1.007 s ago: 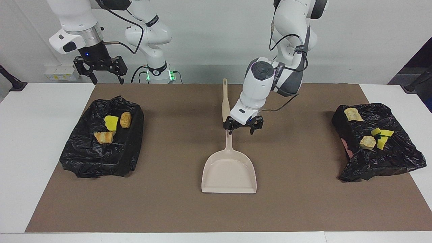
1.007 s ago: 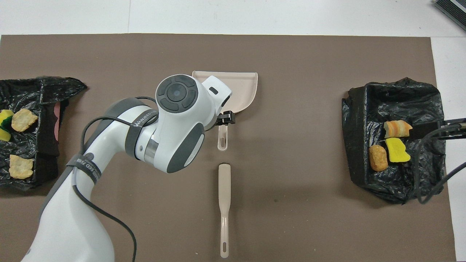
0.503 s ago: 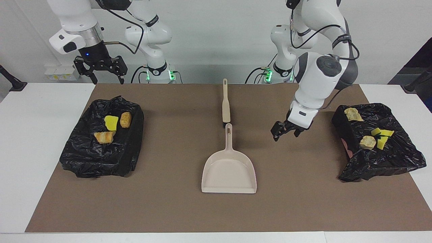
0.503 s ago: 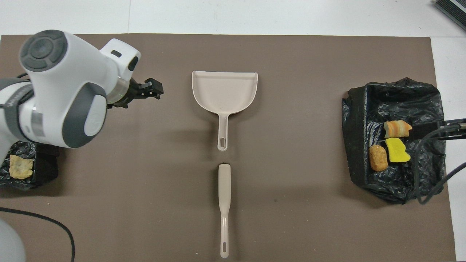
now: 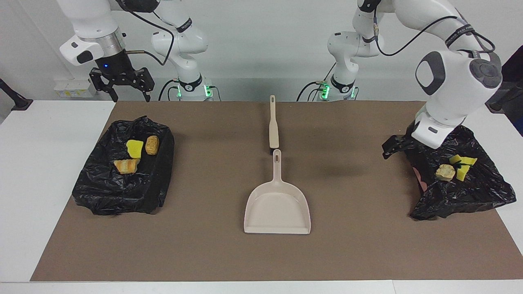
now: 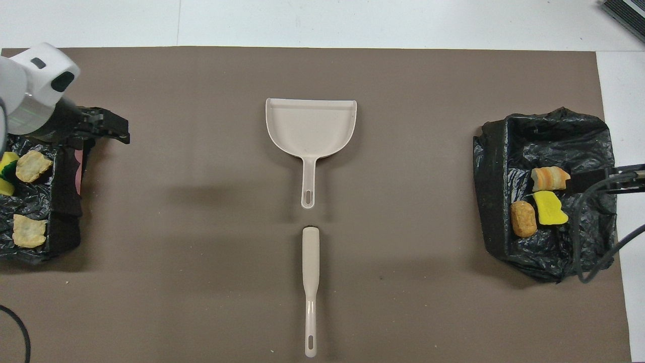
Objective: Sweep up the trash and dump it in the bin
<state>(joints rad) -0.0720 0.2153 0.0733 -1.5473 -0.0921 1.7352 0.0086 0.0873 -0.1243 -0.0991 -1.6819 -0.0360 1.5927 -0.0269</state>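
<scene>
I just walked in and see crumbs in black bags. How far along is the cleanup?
It looks nearly finished. Three pieces of trash lie in one bag-lined bin, and the other pieces in the second bin. The dustpan and brush lie put down mid-table, nothing in either gripper. The open left gripper is over the second bin's edge; the right gripper waits, open. No loose trash shows on the mat.

Probably a lab: table-mounted robot arms [image 5: 179,41], bare walls.

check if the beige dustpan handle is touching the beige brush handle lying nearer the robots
Apart. The overhead view shows a strip of bare brown mat between the beige plastic dustpan handle's end and the tip of the beige brush handle.
</scene>
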